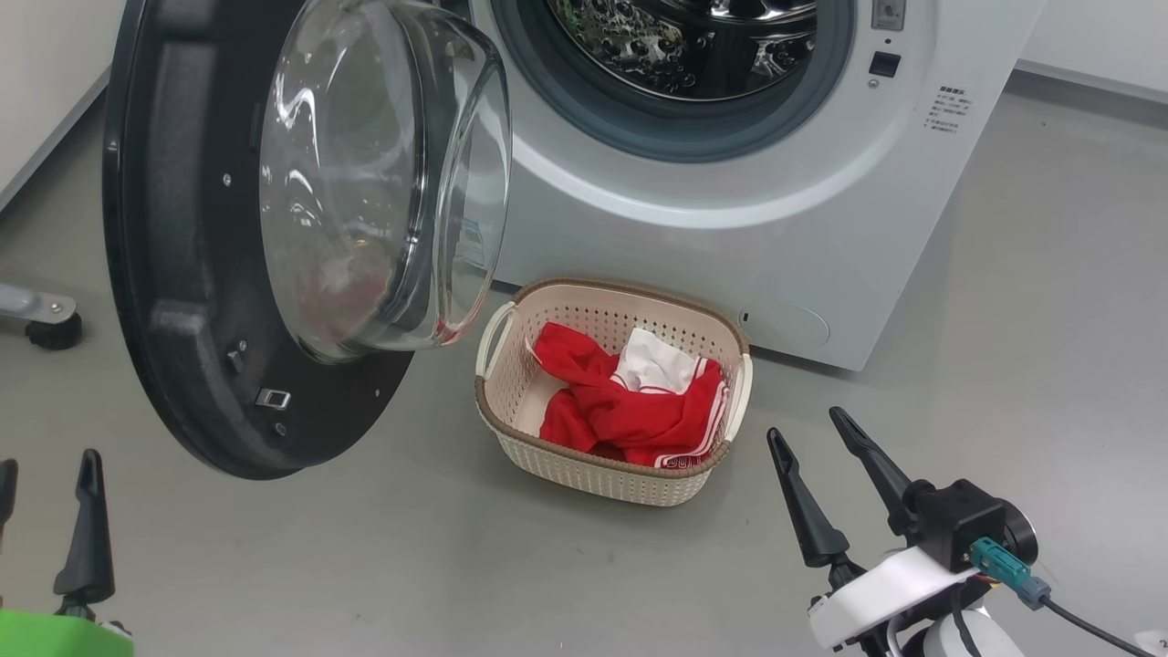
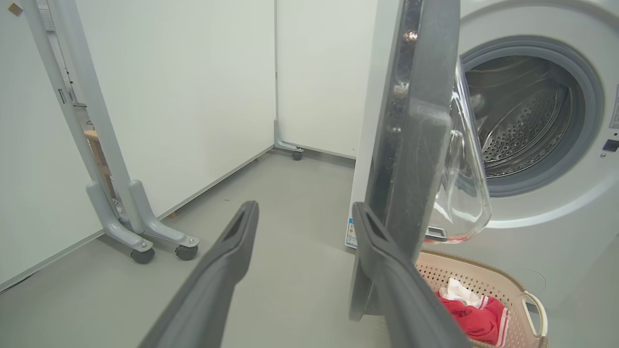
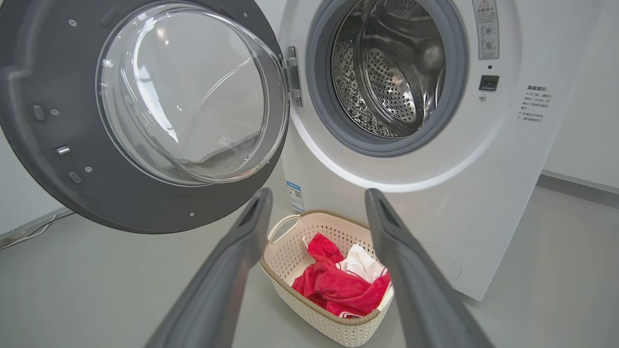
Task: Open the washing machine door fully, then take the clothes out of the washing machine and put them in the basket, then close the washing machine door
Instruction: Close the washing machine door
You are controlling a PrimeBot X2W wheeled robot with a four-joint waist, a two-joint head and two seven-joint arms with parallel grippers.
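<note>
We face a white washer with its door swung wide out from the washer's hinge side, black rim and clear glass bowl turned toward us. The steel drum inside the washer looks bare as far as we can see into it.

On the floor just in front of the washer, below its round opening, sits the basket. The clothes, red with a white piece on top, lie heaped inside it.

Both our grippers hang low, well out in front of the washer. The left gripper is released, fingers spread and empty, out on the washer's hinge side near the door's outer edge. The right gripper is also spread and empty, toward the washer's latch side.

By our judgement only closing the door is left. The basket stands so close to the washer that the door's lower rim or glass bowl might clip its handle on the swing and drag or tip it. A push on the glossy rim could slip off. A weak push might leave the latch uncaught, and a finger could get trapped between door and washer.
</note>
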